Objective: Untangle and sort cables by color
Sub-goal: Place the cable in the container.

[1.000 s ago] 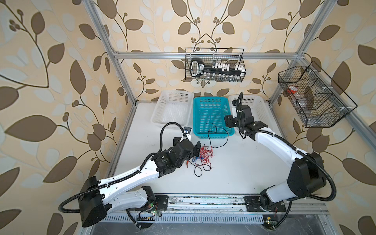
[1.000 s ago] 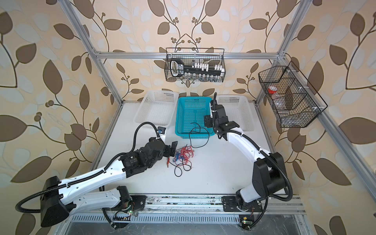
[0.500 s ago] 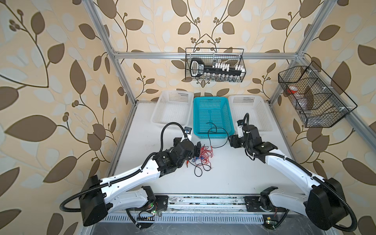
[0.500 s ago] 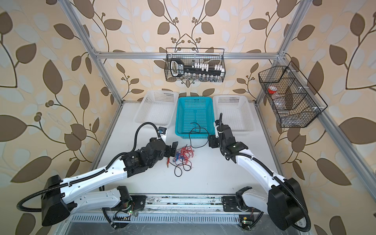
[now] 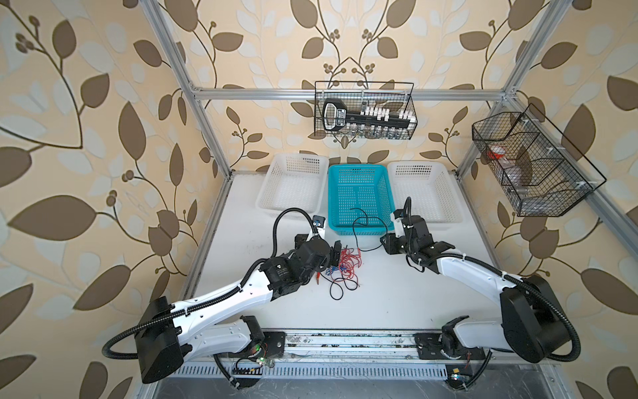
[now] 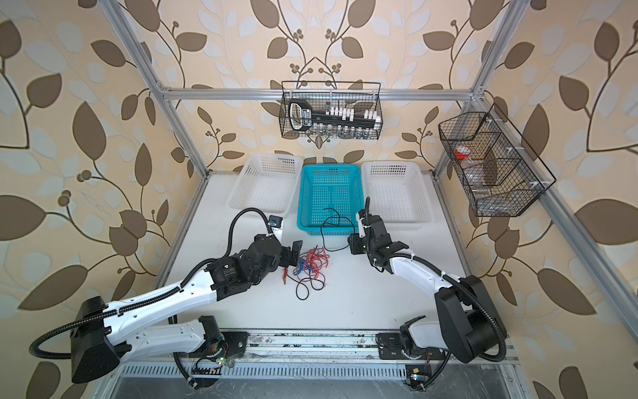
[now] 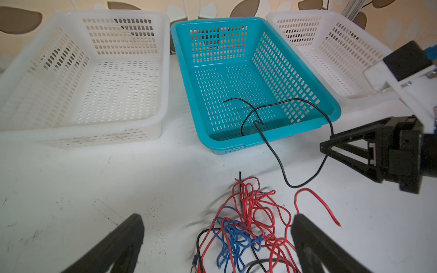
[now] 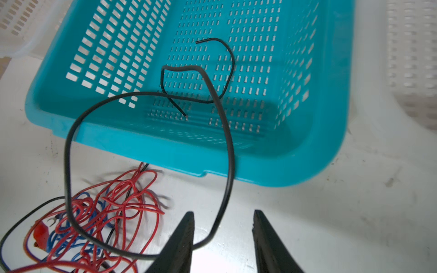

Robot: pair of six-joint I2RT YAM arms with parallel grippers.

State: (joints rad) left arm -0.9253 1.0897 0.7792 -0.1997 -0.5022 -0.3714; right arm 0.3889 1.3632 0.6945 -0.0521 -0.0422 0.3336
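A tangle of red, blue and black cables (image 5: 345, 267) (image 6: 312, 264) lies mid-table. My left gripper (image 7: 217, 219) (image 5: 336, 257) stands open wide at the tangle (image 7: 250, 224), its fingers on either side and nothing held. One loose black cable (image 5: 359, 235) (image 7: 276, 156) hangs over the front rim of the blue basket (image 5: 357, 168) (image 8: 165, 151) and loops onto the table. My right gripper (image 8: 223, 214) (image 5: 386, 241) (image 6: 354, 243) sits low at that loop. Its jaws are apart, and the black cable (image 8: 229, 141) passes between them close to one finger (image 8: 184, 231).
Two white baskets (image 5: 293, 159) (image 5: 419, 165) flank the blue one along the back wall. A wire rack (image 5: 364, 110) hangs on the back frame and another wire rack (image 5: 531, 162) on the right frame. Bare table lies in front of both arms.
My right arm has come forward and down from beside the blue basket to the table in front of it, and its jaws have narrowed round the black cable. The left arm has stayed put.
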